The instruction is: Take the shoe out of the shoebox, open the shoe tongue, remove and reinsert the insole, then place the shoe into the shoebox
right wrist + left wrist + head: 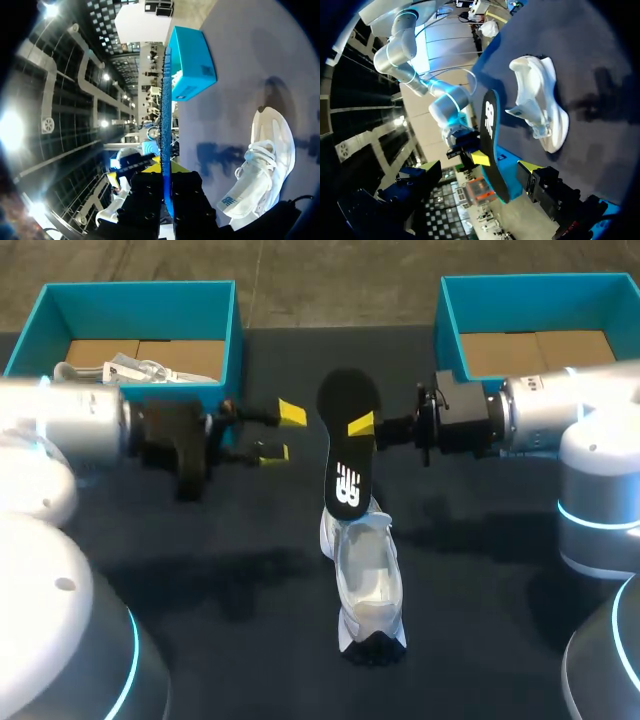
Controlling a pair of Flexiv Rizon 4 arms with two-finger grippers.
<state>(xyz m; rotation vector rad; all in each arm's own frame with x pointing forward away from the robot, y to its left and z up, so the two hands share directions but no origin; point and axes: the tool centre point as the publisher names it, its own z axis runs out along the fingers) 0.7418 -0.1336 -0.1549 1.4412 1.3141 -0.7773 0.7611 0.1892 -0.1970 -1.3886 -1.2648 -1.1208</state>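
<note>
A: Where's the insole point(346, 465)?
B: Pinched in the right tool point(358, 426), held off the table point(480, 590). The white shoe point(366, 580) lies on the table at the insole's six o'clock.
A: And the left tool point(281, 433)?
B: Spread wide, at the insole's nine o'clock, just beside it.

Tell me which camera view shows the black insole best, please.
The head view: the insole faces the camera, with nearly its whole black top visible, held by the right gripper. The left wrist view shows it obliquely, narrowed. The right wrist view shows only its thin blue edge.
</note>
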